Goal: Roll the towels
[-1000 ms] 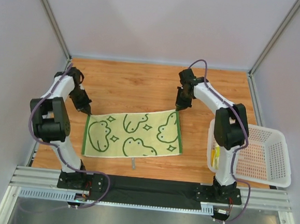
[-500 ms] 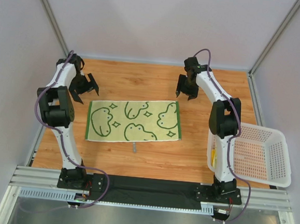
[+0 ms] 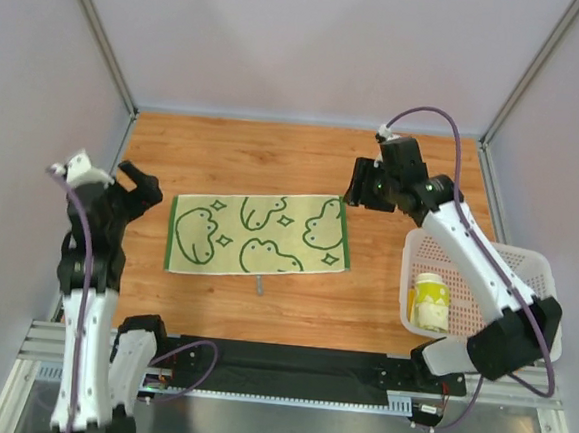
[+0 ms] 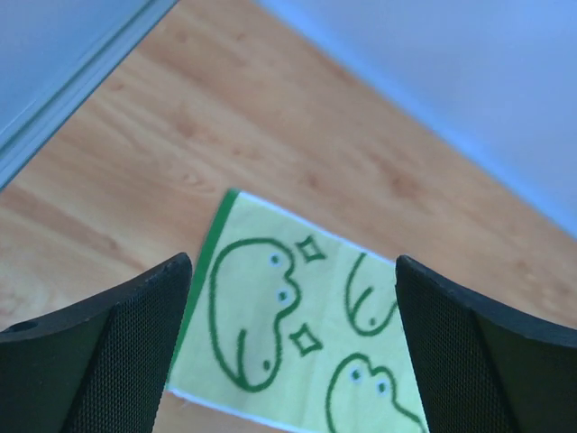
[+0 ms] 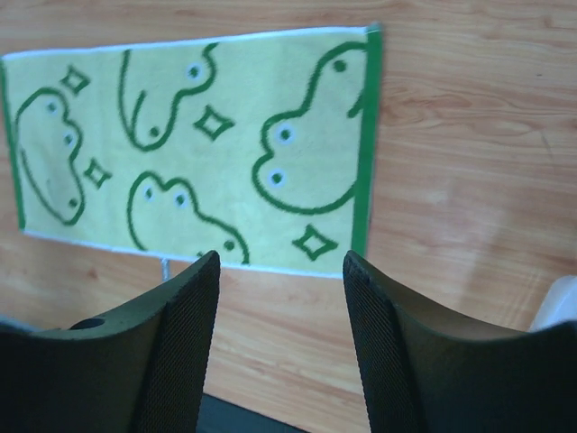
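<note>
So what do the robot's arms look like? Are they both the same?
Yes, they match. The left arm and the right arm are each built from smooth white tubes joined by chunky black joints. A thin purple cable loops along each arm. At the tips sit black jaws, two wedge-shaped pieces with a fine mesh-like pattern on their faces.

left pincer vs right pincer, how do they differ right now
The left pincer gapes wider than the right pincer. The left pincer sits off the left end of the towel; the right pincer is by its far right corner. Both are open, empty and not touching the towel.
</note>
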Available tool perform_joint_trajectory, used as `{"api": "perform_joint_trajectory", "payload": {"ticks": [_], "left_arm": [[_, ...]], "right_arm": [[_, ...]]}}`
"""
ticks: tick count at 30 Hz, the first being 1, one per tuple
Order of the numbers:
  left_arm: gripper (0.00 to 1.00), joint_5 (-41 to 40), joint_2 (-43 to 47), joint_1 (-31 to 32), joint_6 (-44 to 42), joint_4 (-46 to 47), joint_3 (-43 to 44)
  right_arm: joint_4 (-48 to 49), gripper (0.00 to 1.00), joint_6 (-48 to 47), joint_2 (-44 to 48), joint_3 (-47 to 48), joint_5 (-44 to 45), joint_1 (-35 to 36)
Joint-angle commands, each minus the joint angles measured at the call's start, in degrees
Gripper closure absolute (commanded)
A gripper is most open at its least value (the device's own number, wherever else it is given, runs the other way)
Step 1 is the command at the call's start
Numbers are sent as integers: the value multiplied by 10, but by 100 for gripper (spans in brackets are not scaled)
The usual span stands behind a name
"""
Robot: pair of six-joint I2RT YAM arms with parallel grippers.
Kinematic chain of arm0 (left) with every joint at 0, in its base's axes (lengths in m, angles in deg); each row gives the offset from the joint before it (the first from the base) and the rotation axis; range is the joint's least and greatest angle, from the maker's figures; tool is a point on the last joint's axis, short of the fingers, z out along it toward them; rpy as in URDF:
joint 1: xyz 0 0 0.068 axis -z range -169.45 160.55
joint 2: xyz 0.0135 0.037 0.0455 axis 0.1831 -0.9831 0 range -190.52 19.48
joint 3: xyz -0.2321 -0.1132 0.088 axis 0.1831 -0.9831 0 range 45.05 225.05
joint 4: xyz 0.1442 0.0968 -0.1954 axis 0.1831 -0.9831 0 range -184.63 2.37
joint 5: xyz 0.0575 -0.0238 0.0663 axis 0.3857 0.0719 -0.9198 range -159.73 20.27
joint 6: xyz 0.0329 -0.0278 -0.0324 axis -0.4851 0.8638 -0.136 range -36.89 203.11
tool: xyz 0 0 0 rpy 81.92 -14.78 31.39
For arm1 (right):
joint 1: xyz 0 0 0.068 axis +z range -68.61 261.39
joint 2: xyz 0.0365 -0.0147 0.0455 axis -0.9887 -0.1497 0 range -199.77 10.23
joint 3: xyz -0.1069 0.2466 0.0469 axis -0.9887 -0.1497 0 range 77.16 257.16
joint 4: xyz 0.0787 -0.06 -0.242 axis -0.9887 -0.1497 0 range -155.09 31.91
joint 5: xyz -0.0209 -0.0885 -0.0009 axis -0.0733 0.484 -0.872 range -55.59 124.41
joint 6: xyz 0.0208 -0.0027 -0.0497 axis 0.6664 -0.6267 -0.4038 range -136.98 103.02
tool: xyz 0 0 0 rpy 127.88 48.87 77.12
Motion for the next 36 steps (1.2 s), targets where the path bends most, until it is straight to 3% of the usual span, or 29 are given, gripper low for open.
{"api": "perform_joint_trajectory", "payload": {"ticks": [1,3,5,7,11,14,18,23,31,36], "left_arm": [[0,20,194,1,52,268,-191],[0,68,245,1,64,278,-215],[0,87,236,2,70,200,-194],[0,118,206,2,15,151,-160],[0,48,179,1,1,-8,-120],[0,81,149,1,-23,-89,-93],[3,102,104,0,-4,-156,-101],[2,39,65,1,70,-231,-82],[5,92,11,1,162,-65,-241],[5,46,22,1,184,-16,-269]], "right_arm": [[84,41,12,100,-74,-15,28],[105,41,15,142,-121,-8,27],[109,39,15,192,-143,-5,28],[110,38,15,230,-164,-15,27],[95,39,26,263,-181,-53,27],[97,39,35,281,-207,-77,27],[88,39,37,274,-222,-85,27],[55,40,39,253,-221,-59,27],[30,41,23,212,-222,-74,27],[29,43,4,185,-242,-84,27]]}}
